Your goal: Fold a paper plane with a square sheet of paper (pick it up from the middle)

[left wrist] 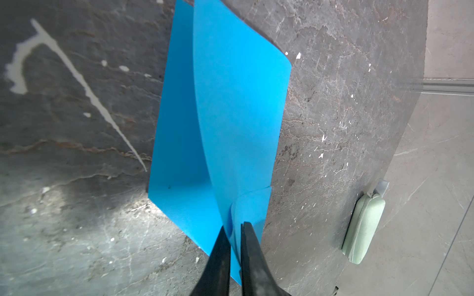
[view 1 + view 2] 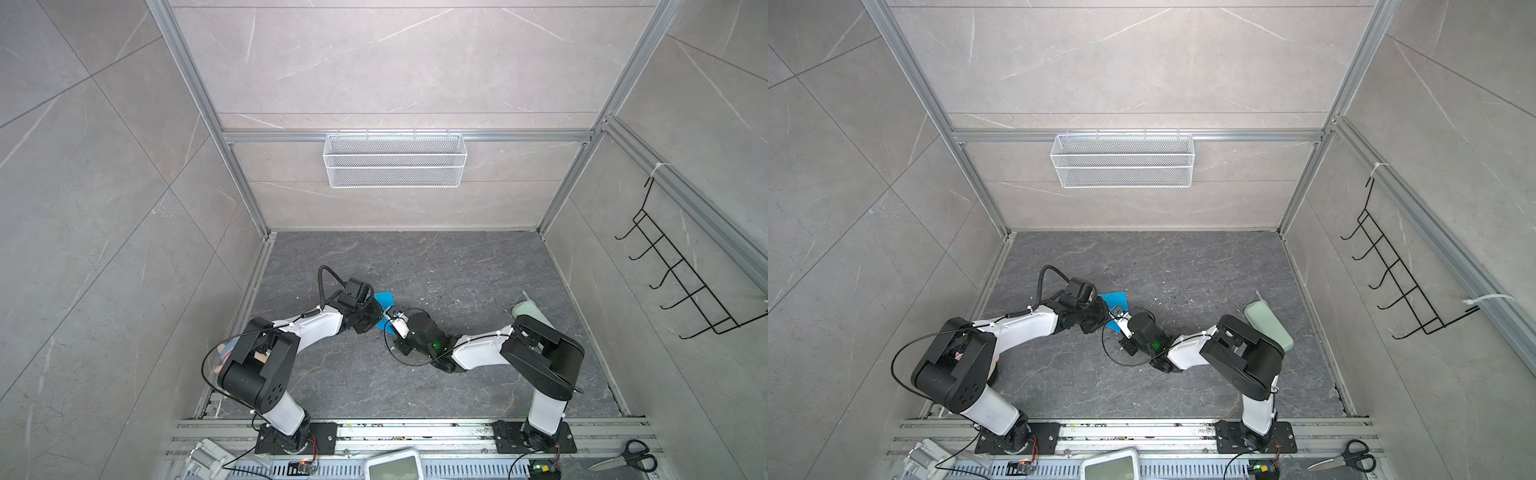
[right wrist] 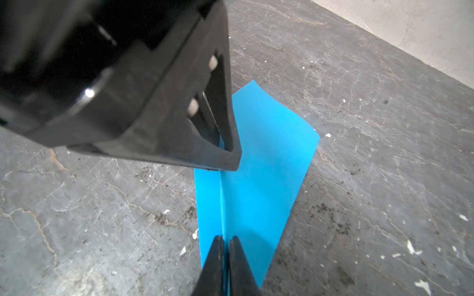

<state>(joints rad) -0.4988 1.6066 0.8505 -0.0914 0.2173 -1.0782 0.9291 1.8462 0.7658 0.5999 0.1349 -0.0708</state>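
paper [image 2: 385,298] between left pincer [image 1: 234,230] and right pincer [image 3: 224,241], case [image 2: 1268,324] at right

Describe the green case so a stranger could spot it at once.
Take the dark stone table and look near its right edge, just behind the right arm. The case lies flat there. It is the only pale green thing, oblong with rounded ends, apart from the blue paper at the middle.

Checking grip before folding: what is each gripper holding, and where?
Right gripper pinches the square sheet of paper at its raised crease. Left gripper straddles a curled edge, jaws slightly apart; hold unclear.
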